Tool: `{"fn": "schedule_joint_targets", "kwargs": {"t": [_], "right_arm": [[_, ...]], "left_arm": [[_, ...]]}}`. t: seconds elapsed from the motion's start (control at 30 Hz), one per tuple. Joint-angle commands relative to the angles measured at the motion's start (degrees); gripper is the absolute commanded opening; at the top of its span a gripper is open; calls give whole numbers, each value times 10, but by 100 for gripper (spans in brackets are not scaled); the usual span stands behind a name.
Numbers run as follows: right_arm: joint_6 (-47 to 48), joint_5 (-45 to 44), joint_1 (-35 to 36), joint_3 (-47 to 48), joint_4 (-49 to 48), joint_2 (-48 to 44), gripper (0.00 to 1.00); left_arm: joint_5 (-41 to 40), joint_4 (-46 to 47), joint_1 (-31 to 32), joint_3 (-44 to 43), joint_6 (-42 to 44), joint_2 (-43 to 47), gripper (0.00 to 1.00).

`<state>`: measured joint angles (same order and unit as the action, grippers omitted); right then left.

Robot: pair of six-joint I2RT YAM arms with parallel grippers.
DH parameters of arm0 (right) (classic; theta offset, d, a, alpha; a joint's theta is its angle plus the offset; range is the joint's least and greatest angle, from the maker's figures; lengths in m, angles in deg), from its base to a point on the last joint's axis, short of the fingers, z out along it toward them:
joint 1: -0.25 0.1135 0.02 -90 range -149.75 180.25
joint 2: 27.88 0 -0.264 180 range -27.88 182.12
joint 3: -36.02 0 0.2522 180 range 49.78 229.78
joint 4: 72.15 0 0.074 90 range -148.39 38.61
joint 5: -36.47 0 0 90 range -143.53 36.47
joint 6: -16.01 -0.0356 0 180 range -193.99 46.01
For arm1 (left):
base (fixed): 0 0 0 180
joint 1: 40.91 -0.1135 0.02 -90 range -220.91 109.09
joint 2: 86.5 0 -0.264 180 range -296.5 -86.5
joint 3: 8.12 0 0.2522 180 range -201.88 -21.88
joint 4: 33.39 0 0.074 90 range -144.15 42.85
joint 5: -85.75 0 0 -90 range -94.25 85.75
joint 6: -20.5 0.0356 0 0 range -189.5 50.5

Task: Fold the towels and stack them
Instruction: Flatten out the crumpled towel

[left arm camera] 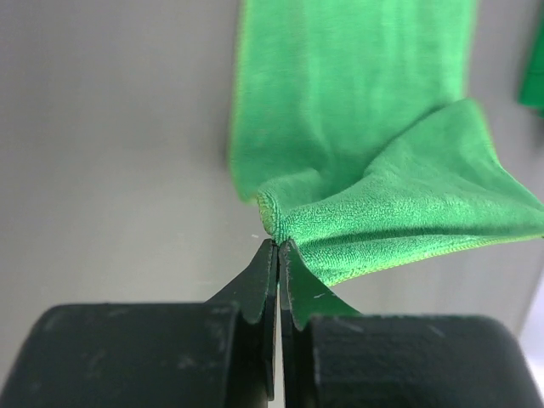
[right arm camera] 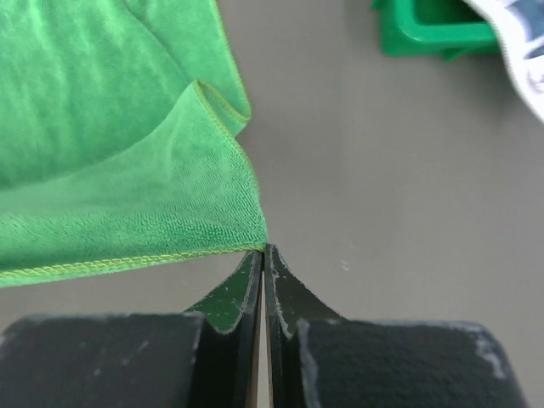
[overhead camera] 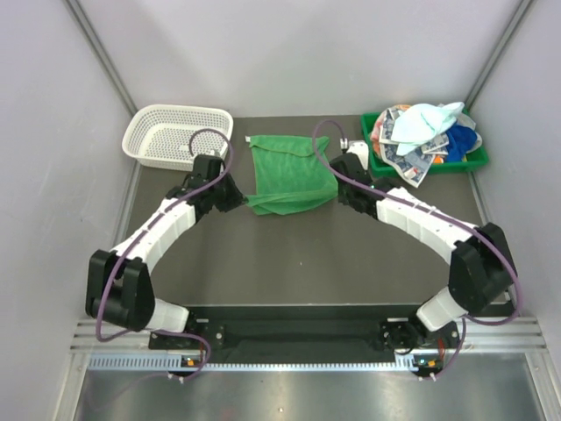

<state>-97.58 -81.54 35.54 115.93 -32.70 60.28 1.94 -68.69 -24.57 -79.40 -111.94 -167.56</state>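
two end effectors, both on one cloth. the bright green towel (overhead camera: pixel 282 174) lies at the far middle of the desk (overhead camera: pixel 289 263), its far part spread flat and its near edge gathered up and wrinkled between the two arms.

left end effector (left arm camera: pixel 278 246): jaws pressed together, no gap showing, clamped on the near-left corner of the bright green towel. in the left wrist view the hemmed corner bunches right at the tips, and a sliver of green shows past the right finger. the cloth rises from the tips in a loose fold above the flat part beyond it.

right end effector (right arm camera: pixel 264 252): jaws likewise together, nipping the near-right corner of the same towel. the stitched hem runs away to the left from the tips, and a second layer curls over behind it.

several other towels are heaped in the green plastic tray (overhead camera: pixel 473 162) at the far right corner: a pale mint towel (overhead camera: pixel 425 123) on top, a royal blue towel (overhead camera: pixel 462 140) under its right side, an orange-pink print towel (overhead camera: pixel 383 132) at the left, and a white towel with grey-blue squares (overhead camera: pixel 412 162) hanging over the tray's near rim.

white mesh basket (overhead camera: pixel 140 140) at the far left, just beyond the left arm's wrist. it is empty.
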Motion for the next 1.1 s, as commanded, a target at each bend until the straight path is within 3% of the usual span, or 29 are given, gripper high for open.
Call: {"fn": "schedule_joint_targets", "kwargs": {"t": [0.0,0.3,0.43,0.6,0.83,1.07], "right_arm": [[54,-111,22,31,112,-38,0],[-20,-187,148,59,297,-73,0],[-68,-165,187,22,329,-87,0],[-103,-88,217,-54,298,-113,0],[-178,-57,288,-116,276,-89,0],[-210,-24,327,-159,253,-29,0]], "left_arm": [[-3,-45,-4,-20,28,46,0],[-5,-126,-3,-54,61,119,0],[7,-159,-4,-15,56,154,0],[12,-172,-3,71,32,222,0],[44,-192,-3,201,-22,302,0],[64,-217,-3,245,-47,329,0]]}}
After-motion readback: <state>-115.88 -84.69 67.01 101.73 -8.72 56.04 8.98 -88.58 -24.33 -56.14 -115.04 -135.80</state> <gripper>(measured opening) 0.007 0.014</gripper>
